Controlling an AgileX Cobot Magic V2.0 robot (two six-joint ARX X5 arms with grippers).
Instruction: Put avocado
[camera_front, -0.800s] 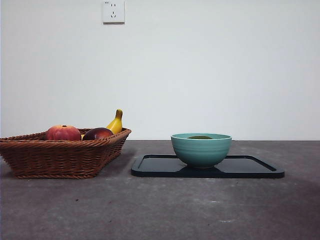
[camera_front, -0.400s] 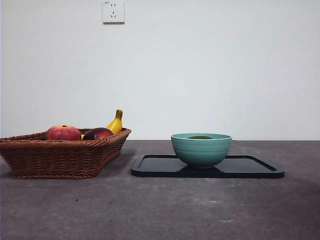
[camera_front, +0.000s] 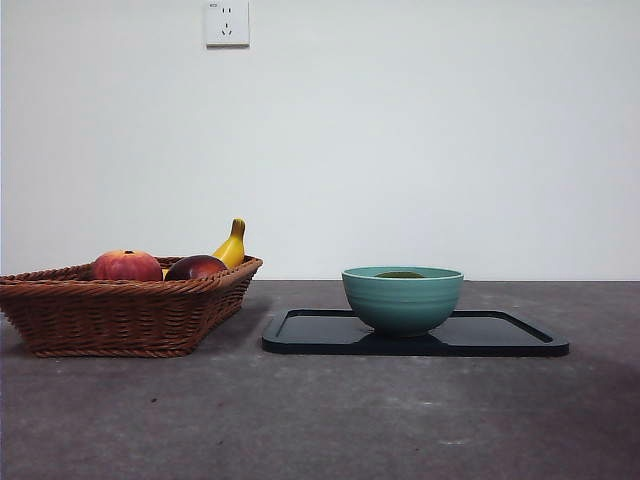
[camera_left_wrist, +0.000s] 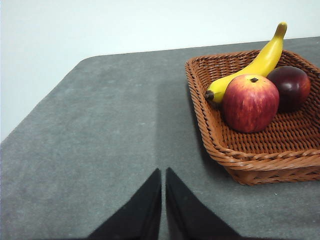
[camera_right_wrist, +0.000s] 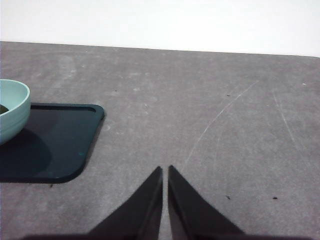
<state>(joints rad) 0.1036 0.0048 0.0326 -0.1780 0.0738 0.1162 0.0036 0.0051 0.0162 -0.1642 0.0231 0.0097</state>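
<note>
The avocado (camera_front: 400, 275) shows only as a dark olive-green sliver above the rim of the teal bowl (camera_front: 402, 299), which stands on the black tray (camera_front: 500, 335). A small dark edge of the avocado (camera_right_wrist: 2, 108) also shows inside the bowl (camera_right_wrist: 11, 112) in the right wrist view. My left gripper (camera_left_wrist: 163, 175) is shut with nothing in it, hovering over bare table beside the wicker basket (camera_left_wrist: 235, 160). My right gripper (camera_right_wrist: 165, 172) is shut and empty over bare table, off to the side of the tray (camera_right_wrist: 55, 145). Neither arm appears in the front view.
The wicker basket (camera_front: 120, 315) at the left holds a red apple (camera_front: 127, 266), a dark maroon fruit (camera_front: 195, 267) and a banana (camera_front: 232, 247). A wall socket (camera_front: 227, 22) is on the white wall behind. The grey table's edge runs close to the left gripper's side.
</note>
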